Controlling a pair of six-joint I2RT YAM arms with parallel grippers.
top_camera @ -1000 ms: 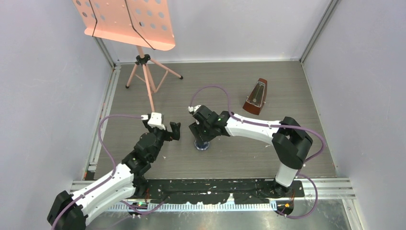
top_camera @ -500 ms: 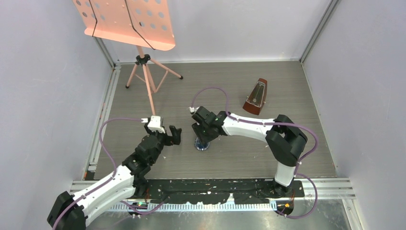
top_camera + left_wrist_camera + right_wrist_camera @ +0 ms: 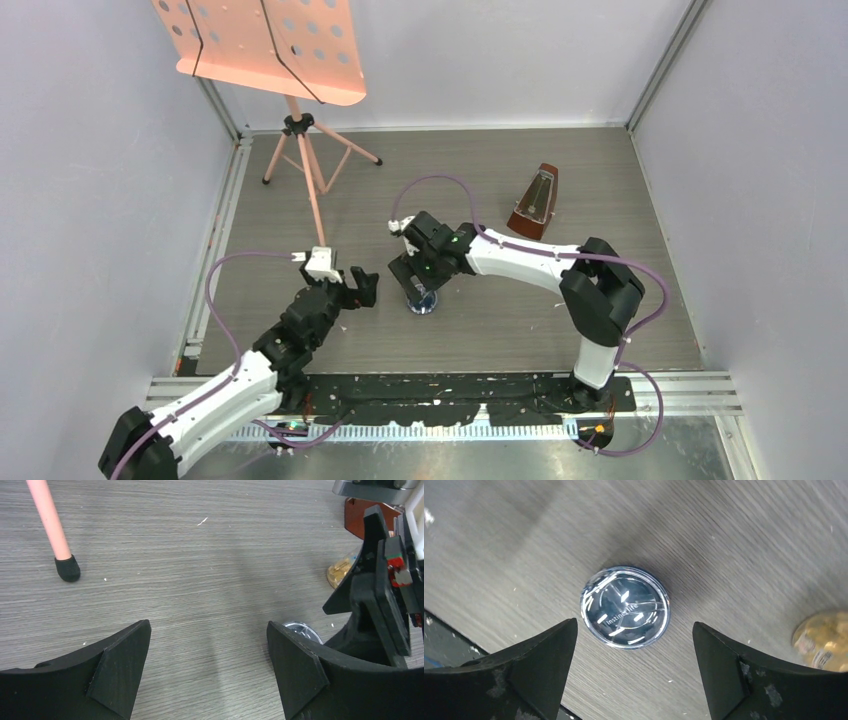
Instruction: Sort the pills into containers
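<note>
The dark-blue shiny dish [image 3: 625, 606] lies flat on the grey wood-grain table, and no pills show in it. My right gripper [image 3: 633, 652] hangs open just above it, the dish lying just beyond its fingertips. An amber bottle [image 3: 824, 639] is blurred at that view's right edge. In the left wrist view, yellowish-tan pills [image 3: 341, 571] show in a golden cluster behind the right arm's finger; whether they lie inside the bottle I cannot tell. My left gripper [image 3: 207, 652] is open over bare table left of the dish [image 3: 300, 628]. From above, the left gripper [image 3: 360, 290] is left of the dish and the right gripper [image 3: 412, 272] over it.
A brown metronome [image 3: 535, 203] stands at the back right. A pink music stand [image 3: 300, 130] is at the back left, one rubber-tipped leg [image 3: 64, 566] near my left gripper. Grey walls close in three sides. A black strip [image 3: 450, 395] runs along the near edge.
My left gripper has drawn back toward the near edge. The right gripper has opened wider over the dish.
</note>
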